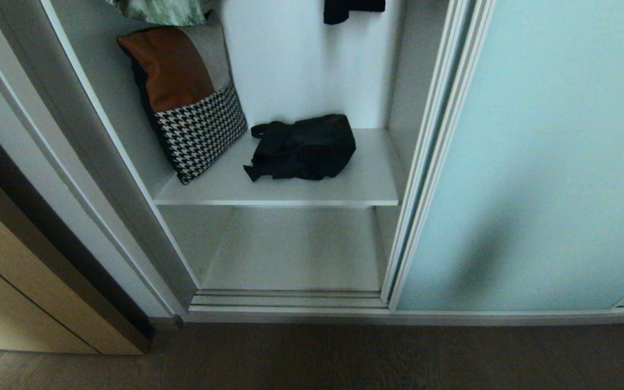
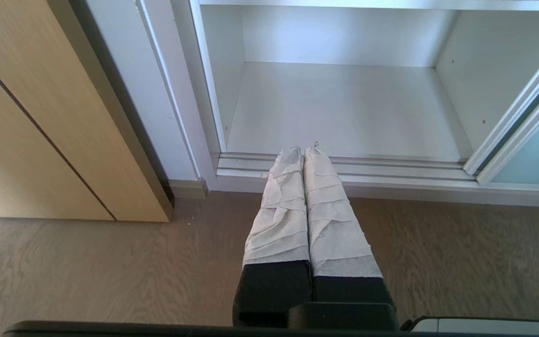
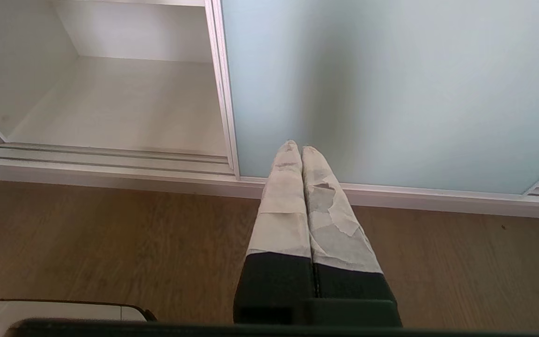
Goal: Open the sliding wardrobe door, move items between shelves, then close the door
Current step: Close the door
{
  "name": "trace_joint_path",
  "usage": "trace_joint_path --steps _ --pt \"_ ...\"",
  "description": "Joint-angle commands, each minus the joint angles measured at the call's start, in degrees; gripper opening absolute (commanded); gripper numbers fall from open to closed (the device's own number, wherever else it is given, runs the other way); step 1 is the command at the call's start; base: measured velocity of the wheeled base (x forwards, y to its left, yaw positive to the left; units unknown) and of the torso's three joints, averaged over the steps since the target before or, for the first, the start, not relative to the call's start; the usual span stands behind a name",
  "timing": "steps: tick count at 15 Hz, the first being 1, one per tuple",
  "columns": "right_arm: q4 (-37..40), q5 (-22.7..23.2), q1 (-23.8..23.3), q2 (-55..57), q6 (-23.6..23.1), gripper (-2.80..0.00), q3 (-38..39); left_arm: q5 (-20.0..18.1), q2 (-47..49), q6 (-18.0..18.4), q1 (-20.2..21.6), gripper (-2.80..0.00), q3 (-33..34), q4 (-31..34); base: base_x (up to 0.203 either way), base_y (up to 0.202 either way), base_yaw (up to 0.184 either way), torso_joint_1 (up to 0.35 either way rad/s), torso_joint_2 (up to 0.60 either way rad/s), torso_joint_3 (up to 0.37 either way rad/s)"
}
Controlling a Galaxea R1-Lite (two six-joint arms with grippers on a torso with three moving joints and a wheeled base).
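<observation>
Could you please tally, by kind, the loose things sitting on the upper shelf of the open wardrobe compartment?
Cushions: 1, the brown, grey and houndstooth cushion leaning against the left wall.
Black fabric bundles: 1, the black bundle with straps lying flat on the upper shelf.
Total: 2

Head view is dim w/ a cool cast. The white wardrobe interior (image 1: 312, 65) is the brightest part; the lower compartment under the flat white shelf (image 1: 290, 192) sits in soft shade. A broad, blurry dark shadow falls on the frosted pale aqua glass sliding door (image 1: 534, 162), lower middle. The black fabric bundle (image 1: 304, 147) loses detail in the dark. Wrist views are brighter, even light, no glare. The wood-grain floor (image 3: 110, 243) looks slightly smeared.
</observation>
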Motion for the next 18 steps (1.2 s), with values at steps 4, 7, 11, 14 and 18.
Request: trace_joint_path --steps 4,7,11,14,18 --pt "-0.02 0.00 0.02 -0.04 -0.01 -2.80 0.00 0.06 0.03 -0.01 0.02 -2.80 0.00 -0.05 0.000 0.000 0.000 0.000 0.00 0.000" --pt "-0.02 0.00 0.02 -0.02 -0.01 -2.80 0.00 0.00 0.00 -0.01 0.02 -2.80 0.00 -0.03 0.000 0.000 0.000 0.000 0.00 0.000" --pt "0.01 0.03 0.00 -0.13 -3.28 -2.80 0.04 0.06 0.08 -0.01 0.02 -2.80 0.00 0.00 0.000 0.000 0.000 0.000 0.00 0.000" --pt "0.42 0.00 -0.07 -0.28 -3.83 -2.80 0.00 -0.02 0.06 -0.01 0.02 -2.80 -0.02 -0.05 0.000 0.000 0.000 0.000 0.00 0.000" --pt "2.12 -0.30 0.02 0.78 -3.39 -2.80 -3.90 0.01 0.01 -0.01 0.02 -2.80 0.00 -0.04 0.000 0.000 0.000 0.000 0.00 0.000"
